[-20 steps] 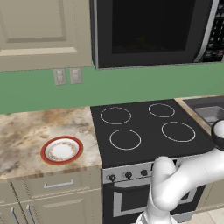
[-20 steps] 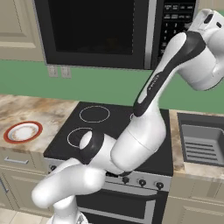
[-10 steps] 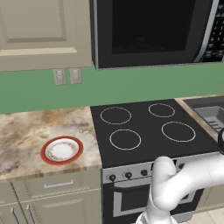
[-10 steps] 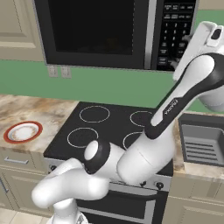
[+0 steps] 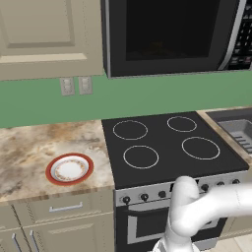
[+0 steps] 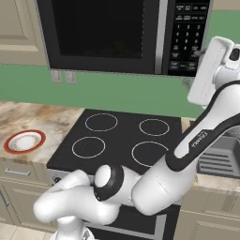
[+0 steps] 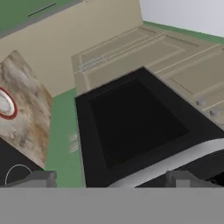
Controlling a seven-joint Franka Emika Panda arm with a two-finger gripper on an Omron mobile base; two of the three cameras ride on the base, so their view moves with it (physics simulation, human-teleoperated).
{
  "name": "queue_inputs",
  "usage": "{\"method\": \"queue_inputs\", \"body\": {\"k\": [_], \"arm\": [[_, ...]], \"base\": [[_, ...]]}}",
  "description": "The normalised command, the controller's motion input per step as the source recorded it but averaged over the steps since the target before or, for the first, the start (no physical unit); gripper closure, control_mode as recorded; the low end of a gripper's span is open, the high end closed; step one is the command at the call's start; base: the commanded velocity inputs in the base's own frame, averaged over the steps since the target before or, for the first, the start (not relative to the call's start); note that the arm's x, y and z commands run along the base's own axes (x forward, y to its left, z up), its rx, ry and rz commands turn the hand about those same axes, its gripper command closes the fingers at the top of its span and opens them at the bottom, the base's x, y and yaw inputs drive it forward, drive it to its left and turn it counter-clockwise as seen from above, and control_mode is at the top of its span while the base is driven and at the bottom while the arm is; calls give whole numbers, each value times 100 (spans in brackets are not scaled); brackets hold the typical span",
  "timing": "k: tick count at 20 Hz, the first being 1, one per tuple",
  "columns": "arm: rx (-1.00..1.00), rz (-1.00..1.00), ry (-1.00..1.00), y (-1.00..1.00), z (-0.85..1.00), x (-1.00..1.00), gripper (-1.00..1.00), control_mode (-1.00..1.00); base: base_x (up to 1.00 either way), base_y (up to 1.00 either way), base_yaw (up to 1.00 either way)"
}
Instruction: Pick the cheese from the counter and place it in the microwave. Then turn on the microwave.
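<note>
Gripper [image 7: 111, 181] jaws spread wide, empty, facing microwave [image 7: 131, 127] door at frame centre; plate [image 7: 6, 104] far left.

**Kitchen tally, right now**

One microwave [image 5: 172, 37] up top. One stovetop [image 5: 170, 147], four ring marks. One red-rimmed plate [image 5: 69, 169] on the worktop [image 5: 29, 147]. Two wall outlets [image 5: 76, 85]. One sink [image 5: 236, 129]. One arm, one end effector [image 7: 109, 179].

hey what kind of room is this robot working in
A home kitchen, rendered: a black microwave hangs above a glass stovetop, beside a marbled stone counter with a red-rimmed plate.
</note>
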Motion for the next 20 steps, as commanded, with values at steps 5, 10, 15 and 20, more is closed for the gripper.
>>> {"method": "queue_inputs", "body": {"k": [5,10,15,20], "arm": [[6,3,-7,35,-46,0,-100,-100],[7,5,-5,37,-42,3,-100,-100],[9,6,-11,27,-25,13,-100,-100],[4,5,-12,20,-19,16,-100,-100]], "base": [[0,0,0],[0,0,0],[0,0,0],[0,0,0]]}}
